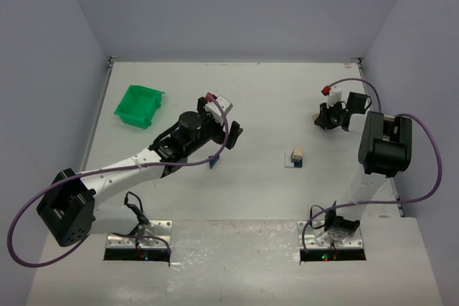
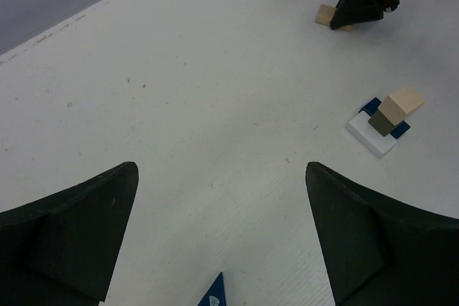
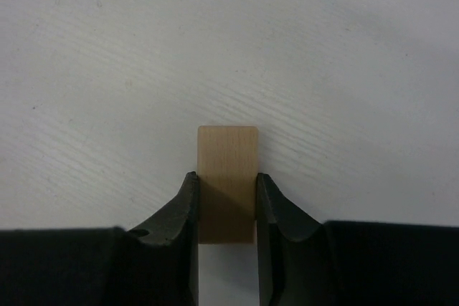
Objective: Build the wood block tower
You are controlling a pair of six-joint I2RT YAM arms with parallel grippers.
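A small stack (image 1: 296, 156) stands mid-table: a tan block on a dark grey one, over blue pieces and a white base (image 2: 373, 140). At the back right, my right gripper (image 3: 226, 177) is shut on a tan wood block (image 3: 227, 152) that lies on the table, one finger against each long side. From the left wrist, that block (image 2: 326, 15) pokes out beside the black right gripper (image 2: 362, 1). My left gripper (image 2: 221, 170) is open wide and hovers empty over the table. The tip of a blue triangular wedge (image 2: 214, 293) shows just below it, and the wedge (image 1: 214, 163) lies beside the left arm.
A green plastic bin (image 1: 138, 105) sits at the back left. Pale walls close the table on three sides. Purple cables loop from both arms.
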